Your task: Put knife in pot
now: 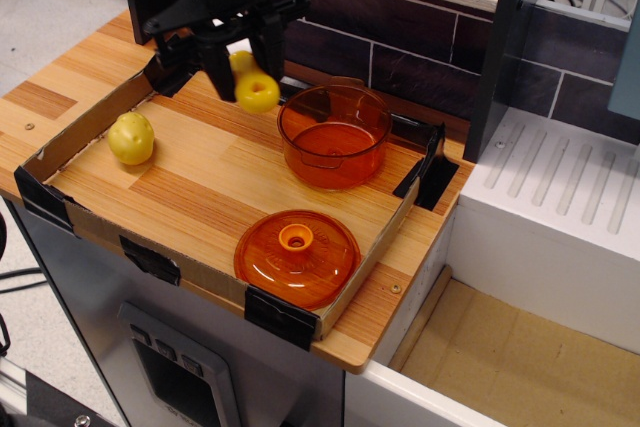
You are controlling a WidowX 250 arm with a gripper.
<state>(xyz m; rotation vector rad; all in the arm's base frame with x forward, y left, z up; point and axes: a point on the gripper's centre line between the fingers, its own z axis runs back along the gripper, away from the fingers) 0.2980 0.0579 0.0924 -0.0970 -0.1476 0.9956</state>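
The knife's yellow handle hangs in the air between my black fingers, just left of the pot's rim and above the tray floor. Its white blade is hidden behind the gripper. My gripper holds the knife, at the back of the tray. The pot is translucent orange, stands upright and empty at the back right of the tray, and is apart from the knife.
The orange domed lid with a knob lies at the tray's front. A yellow potato sits at the left. The cardboard tray wall rims the wooden board. A white rack stands to the right.
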